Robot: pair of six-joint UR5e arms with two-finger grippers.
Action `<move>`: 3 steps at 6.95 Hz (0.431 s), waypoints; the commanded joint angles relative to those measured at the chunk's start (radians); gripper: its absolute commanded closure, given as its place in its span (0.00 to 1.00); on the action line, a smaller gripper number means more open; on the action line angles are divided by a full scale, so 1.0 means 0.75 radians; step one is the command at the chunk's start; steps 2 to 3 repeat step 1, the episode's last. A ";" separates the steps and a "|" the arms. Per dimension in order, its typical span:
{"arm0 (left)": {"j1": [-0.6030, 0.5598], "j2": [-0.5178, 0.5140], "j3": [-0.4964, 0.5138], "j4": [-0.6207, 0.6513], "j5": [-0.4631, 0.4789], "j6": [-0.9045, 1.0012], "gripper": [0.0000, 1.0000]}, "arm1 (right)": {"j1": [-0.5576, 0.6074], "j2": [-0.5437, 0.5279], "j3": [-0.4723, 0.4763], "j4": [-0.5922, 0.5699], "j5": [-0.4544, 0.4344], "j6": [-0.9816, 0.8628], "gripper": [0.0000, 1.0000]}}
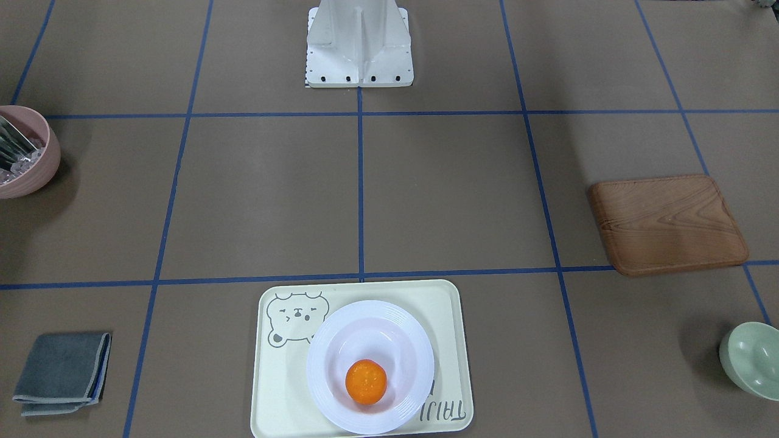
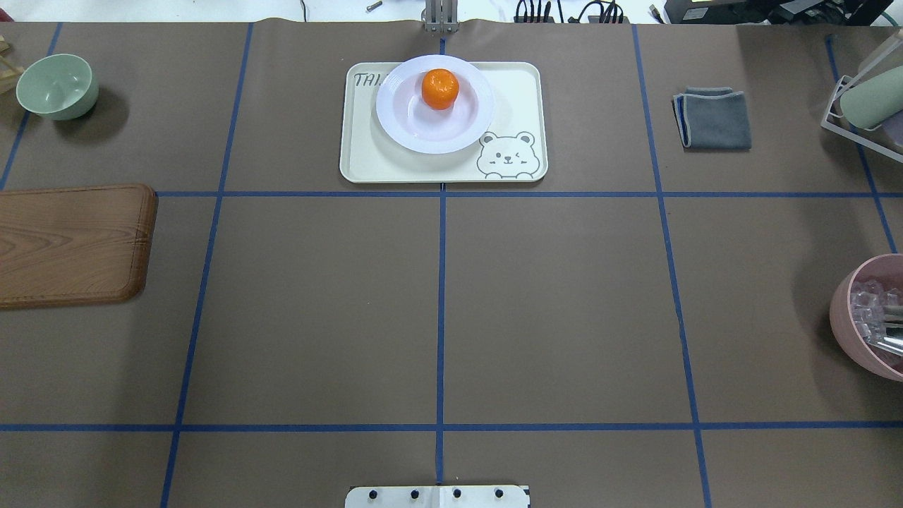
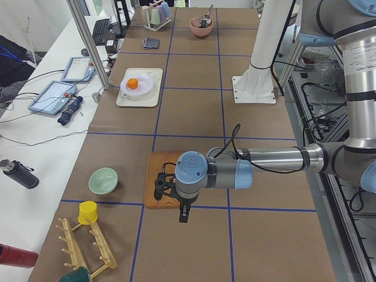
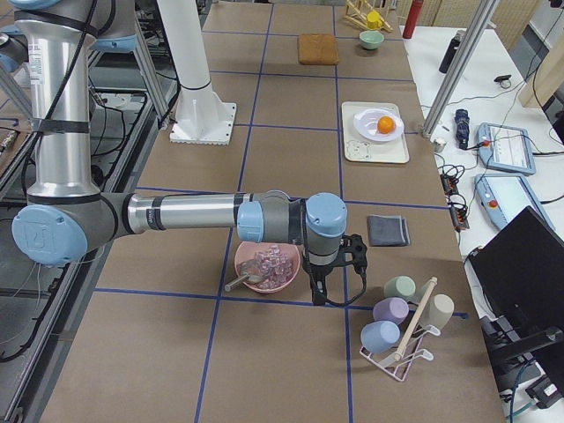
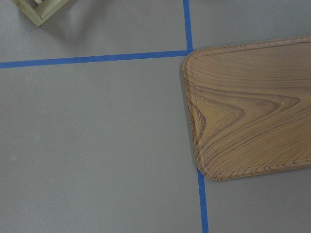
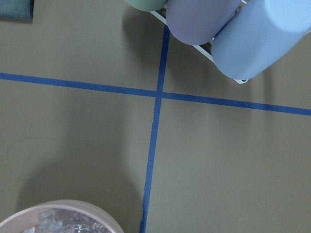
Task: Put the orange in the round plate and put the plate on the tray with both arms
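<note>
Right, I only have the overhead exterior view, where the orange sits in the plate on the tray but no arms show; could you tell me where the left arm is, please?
Observer: The left arm reaches to the table's left end; the left pincer hangs by the wooden board, at its edge.
Operator: Thank you, and the other one?
Observer: The right pincer hovers between the pink bowl and the cup rack.
Operator: Are the pincers open?
Observer: I cannot tell from the side views, and neither wrist camera shows its own pincer.
</note>
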 commanded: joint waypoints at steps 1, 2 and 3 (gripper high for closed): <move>0.000 0.012 -0.004 -0.001 0.000 0.000 0.02 | -0.002 -0.002 -0.001 0.000 0.000 0.000 0.00; 0.000 0.012 -0.004 -0.001 0.000 0.000 0.02 | -0.002 -0.002 -0.001 0.000 0.000 0.000 0.00; 0.000 0.012 -0.004 -0.001 0.000 0.000 0.02 | -0.002 -0.002 -0.001 0.000 0.000 0.000 0.00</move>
